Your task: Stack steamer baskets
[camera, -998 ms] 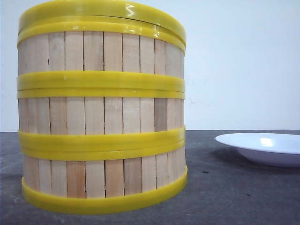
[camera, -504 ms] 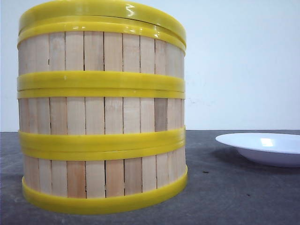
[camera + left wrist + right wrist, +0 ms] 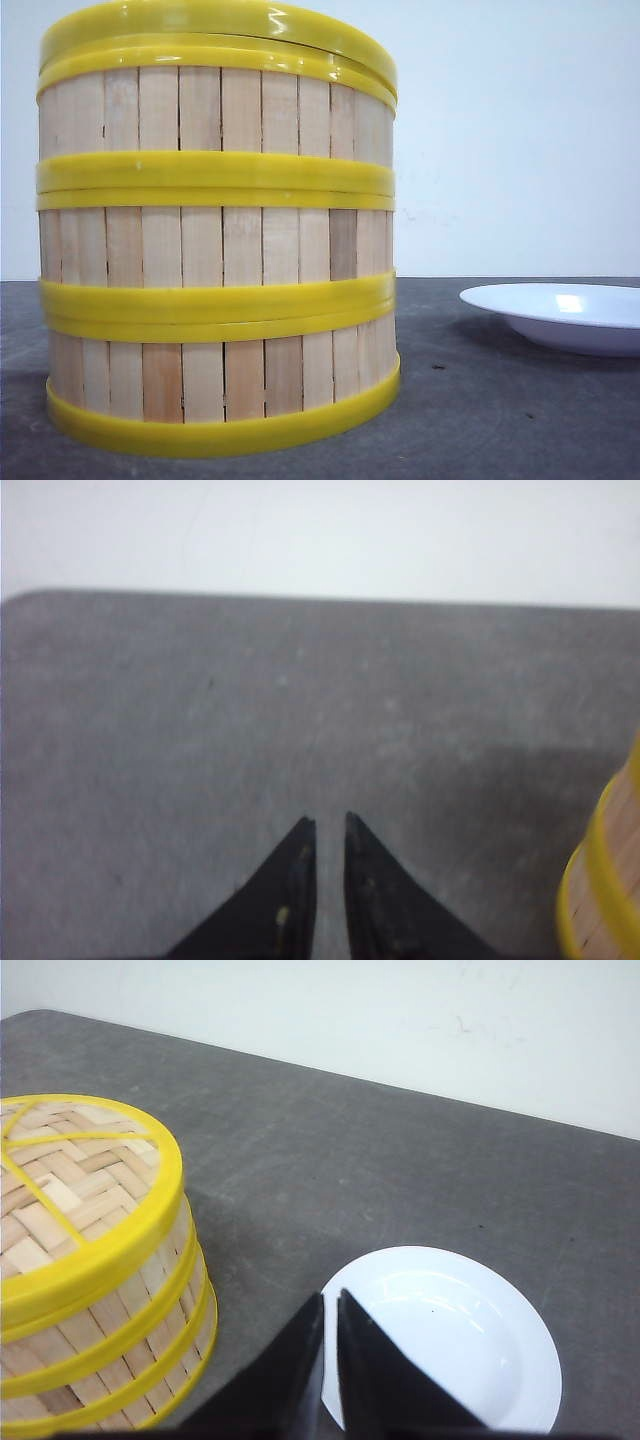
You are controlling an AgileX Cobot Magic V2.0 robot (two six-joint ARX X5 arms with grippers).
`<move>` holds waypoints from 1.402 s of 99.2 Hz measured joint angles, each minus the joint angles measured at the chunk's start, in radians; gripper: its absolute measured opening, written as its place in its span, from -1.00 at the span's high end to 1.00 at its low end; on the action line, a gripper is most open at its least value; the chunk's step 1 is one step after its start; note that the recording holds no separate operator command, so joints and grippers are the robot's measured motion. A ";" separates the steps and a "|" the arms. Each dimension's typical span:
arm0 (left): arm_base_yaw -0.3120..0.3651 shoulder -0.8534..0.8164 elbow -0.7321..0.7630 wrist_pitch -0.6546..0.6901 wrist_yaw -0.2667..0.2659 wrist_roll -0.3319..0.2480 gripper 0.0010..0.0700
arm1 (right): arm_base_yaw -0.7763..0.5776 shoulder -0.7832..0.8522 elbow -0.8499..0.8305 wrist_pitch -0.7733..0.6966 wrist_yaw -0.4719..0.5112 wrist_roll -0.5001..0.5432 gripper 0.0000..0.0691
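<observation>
Left end effector (image 3: 325, 825): hanging over bare table (image 3: 250, 710), fingers nearly together with only a thin slit between them, gripping nothing.
Right end effector (image 3: 330, 1305): hovering above the near rim of the white plate (image 3: 450, 1335), fingers likewise almost touching, empty.
Steamer baskets (image 3: 218, 245): three sitting stacked in one column on the table's left side, the woven lid (image 3: 70, 1175) lying on top.
Plate: resting to the stack's right, apart from it.

The steamer baskets (image 3: 218, 250) are showing pale vertical wooden slats between yellow rims; the lid (image 3: 70, 1175) is wearing a herringbone weave. A white plate (image 3: 470, 1335) is lying on the dark grey table (image 3: 500, 420).
</observation>
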 joint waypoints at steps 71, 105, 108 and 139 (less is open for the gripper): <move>0.002 -0.106 -0.170 0.092 -0.069 0.052 0.96 | 0.000 0.000 0.000 0.001 0.000 0.000 0.95; -0.015 -0.106 -0.170 0.091 -0.069 0.087 0.96 | 0.000 0.000 0.000 0.001 0.000 0.000 0.95; -0.017 -0.106 -0.170 0.091 -0.069 0.087 0.96 | 0.000 0.000 0.000 0.001 0.000 0.000 0.95; -0.018 -0.106 -0.170 0.091 -0.069 0.090 0.96 | 0.000 0.000 0.000 0.001 0.000 0.000 0.95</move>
